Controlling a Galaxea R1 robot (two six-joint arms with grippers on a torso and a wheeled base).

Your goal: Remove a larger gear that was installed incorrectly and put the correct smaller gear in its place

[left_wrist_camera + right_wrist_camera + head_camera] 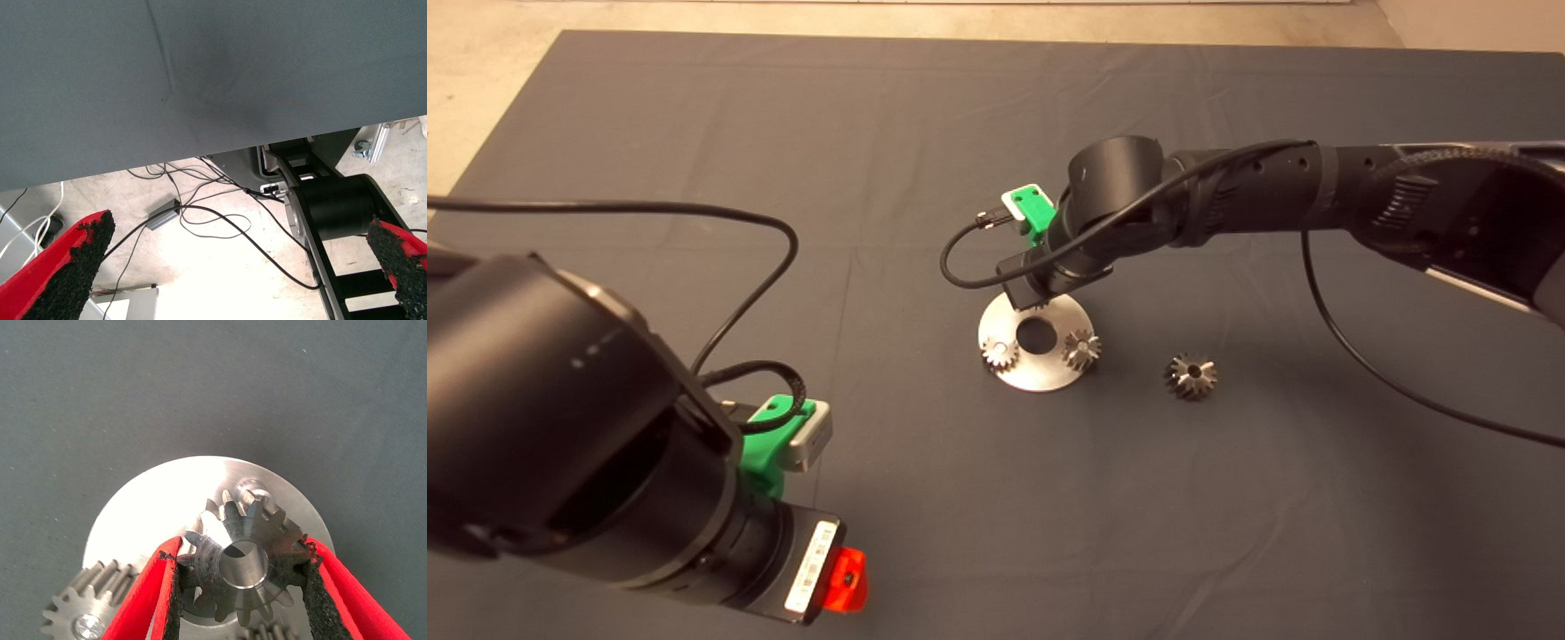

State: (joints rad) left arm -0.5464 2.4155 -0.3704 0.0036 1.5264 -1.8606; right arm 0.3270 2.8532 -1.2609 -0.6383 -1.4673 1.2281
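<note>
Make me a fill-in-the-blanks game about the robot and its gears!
1. The right gripper has its jaws ___ on the smaller gear.
2. In the head view, the round silver plate shows ___ little gears sitting on it.
3. The larger gear lies on the dark ___, off to the side of the plate.
4. The left gripper waits with its jaws ___, holding nothing.

Missing words: shut; two; mat; open
</note>
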